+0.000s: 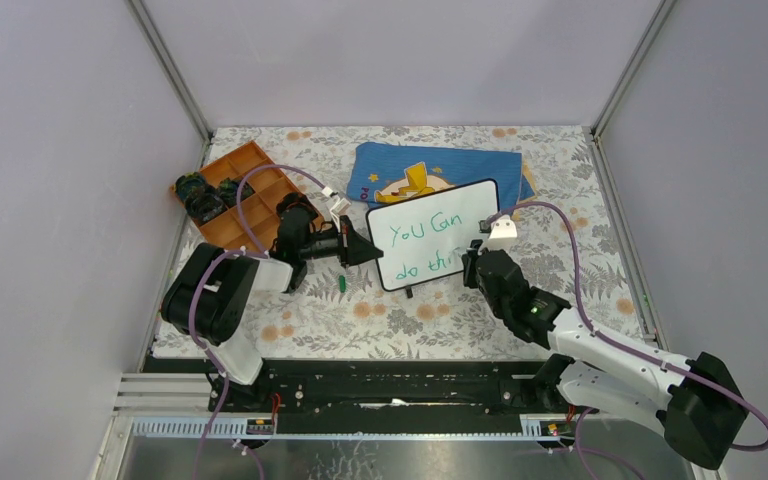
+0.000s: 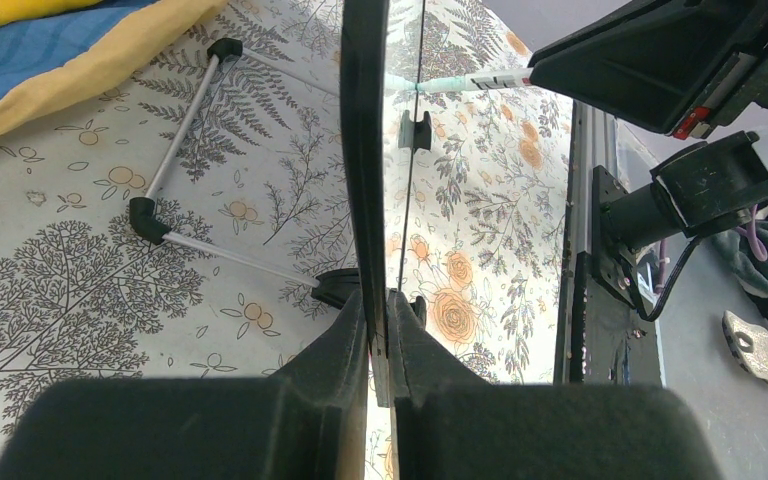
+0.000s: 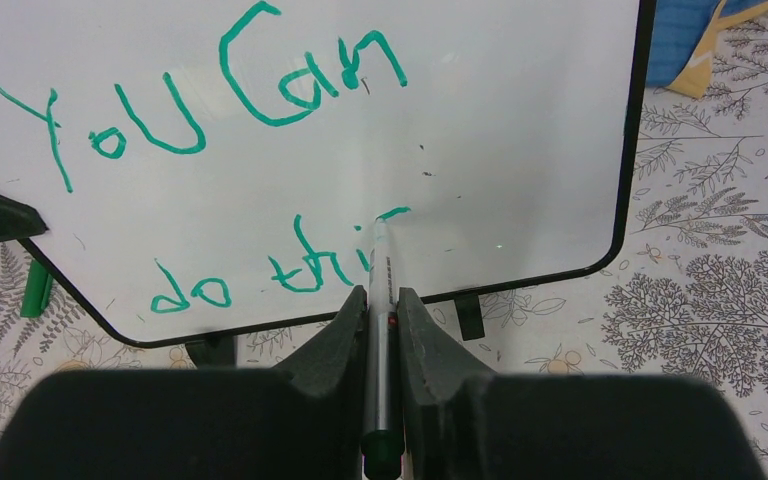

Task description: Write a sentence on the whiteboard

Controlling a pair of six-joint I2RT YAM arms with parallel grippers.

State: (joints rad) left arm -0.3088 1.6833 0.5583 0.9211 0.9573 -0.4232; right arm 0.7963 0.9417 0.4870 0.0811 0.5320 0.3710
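Toward the far left corner of the bench [image 1: 580, 300] sits an orange tray [image 1: 245, 160] with dark small items in its left compartments. Along the far edge a blue cloth [image 1: 430, 160] with a yellow cartoon figure lies flat, partly hidden behind the whiteboard [image 1: 460, 205]. A green cap [image 1: 344, 284] lies on the bench just beside the left tool [image 1: 368, 250], near the board's lower left corner.

The whiteboard stands near the middle of the bench on its small black feet [image 3: 470, 315], its face turned toward the near edge. Behind it, the left wrist view shows a thin wire stand [image 2: 175, 130] resting on the bench.

The left tool is pressed together on the board's left edge, one finger on the front and one on the back, pinching the black frame. The right tool [image 3: 381, 310] is closed tight around a marker [image 3: 380, 270], which sticks out forward between its fingers. The marker's tip touches the board's face on the lower line.

The sentence [image 1: 425, 230] is in green: "YoU Can" above, "do thi" below, with a short fresh stroke at the tip.
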